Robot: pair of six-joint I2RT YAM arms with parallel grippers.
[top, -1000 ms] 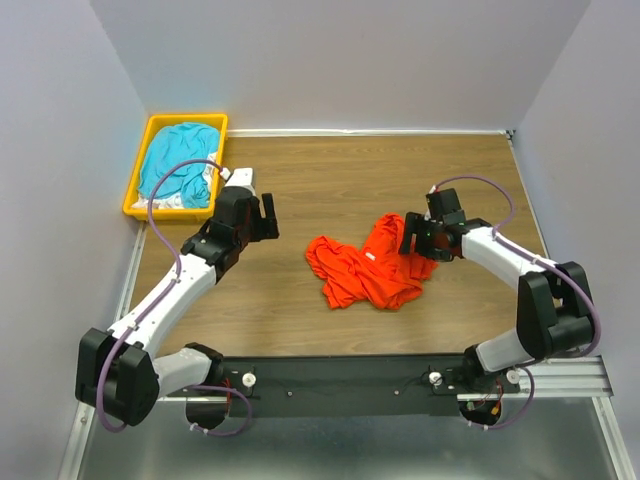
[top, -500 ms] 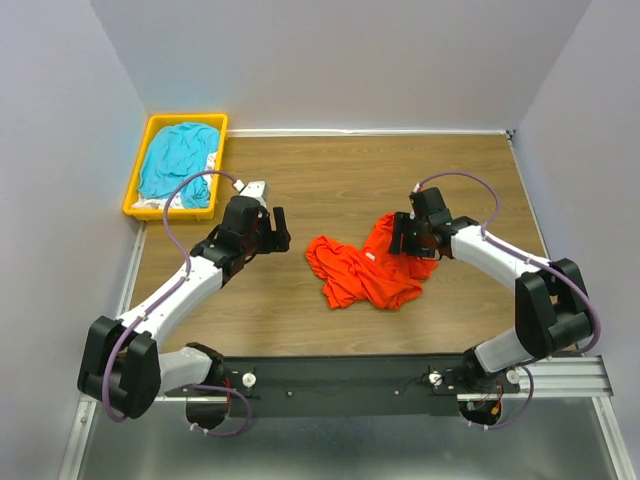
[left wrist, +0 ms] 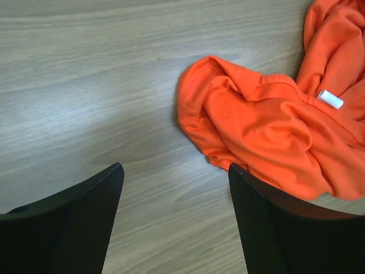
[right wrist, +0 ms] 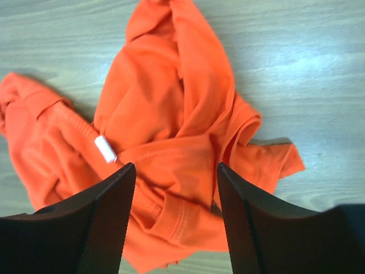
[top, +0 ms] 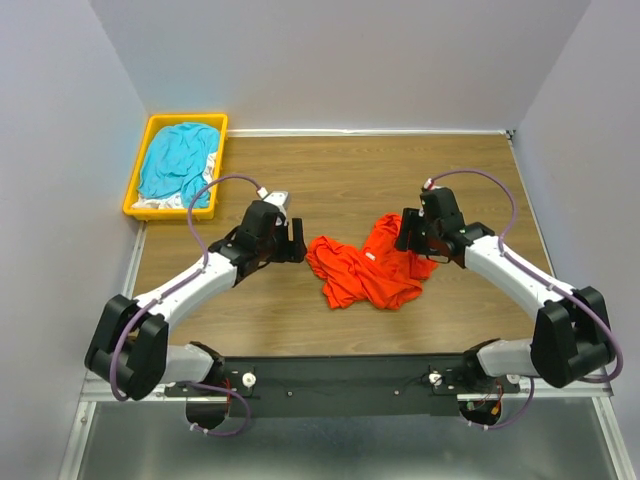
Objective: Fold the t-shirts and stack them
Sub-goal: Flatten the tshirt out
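Centrally, the crumpled orange t-shirt [top: 365,275] lay on the worktop [top: 340,180]. The left hand [top: 297,240], spread, hovered just left of it, and the right hand [top: 408,232], spread, hung over its right part. A teal t-shirt [top: 178,160] filled the far-left yellow bin [top: 131,190].

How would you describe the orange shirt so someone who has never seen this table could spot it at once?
Look at the wooden table: near its middle lies a crumpled orange t-shirt, loose on the bare wood. The teal t-shirt sits apart in the yellow bin at the far left; the orange one is bright, bunched up, and shows a small white tag.
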